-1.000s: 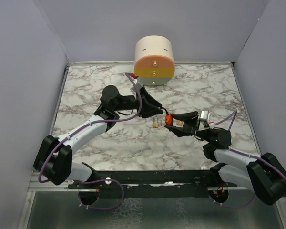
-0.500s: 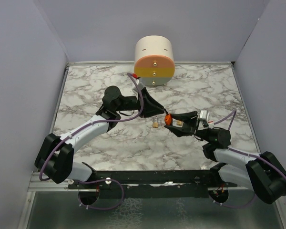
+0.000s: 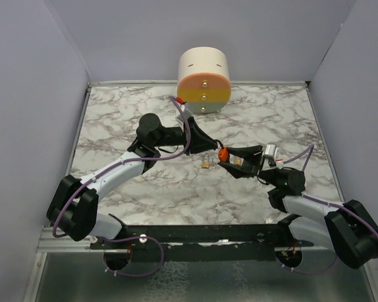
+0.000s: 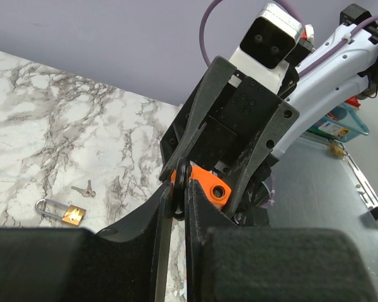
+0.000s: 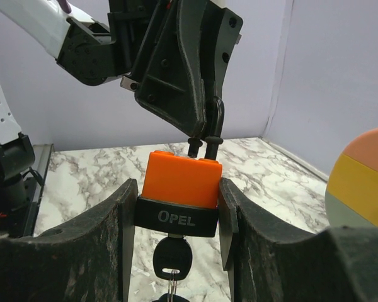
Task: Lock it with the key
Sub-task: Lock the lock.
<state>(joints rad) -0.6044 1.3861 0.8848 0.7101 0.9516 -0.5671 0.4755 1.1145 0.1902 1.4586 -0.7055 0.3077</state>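
Observation:
An orange padlock (image 5: 181, 181) with a black band is held upright between the pads of my right gripper (image 5: 178, 196), which is shut on its body. A black-headed key (image 5: 172, 256) hangs from the keyhole underneath. The padlock's black shackle (image 5: 208, 135) rises from its top, one leg lifted clear of the body. My left gripper (image 4: 178, 192) is shut on that shackle (image 4: 181, 181), with the orange padlock (image 4: 205, 184) just beyond its tips. In the top view the padlock (image 3: 222, 154) hangs above mid-table between the left gripper (image 3: 213, 150) and the right gripper (image 3: 230, 161).
A small brass padlock (image 4: 74, 214) and a pair of small keys (image 4: 85, 189) lie on the marble table (image 3: 126, 119) under the grippers. A cream cylinder with an orange-and-yellow face (image 3: 204, 80) stands at the back wall.
The left gripper's jaws have come together on the shackle. The right gripper and the padlock have stayed nearly where they were.

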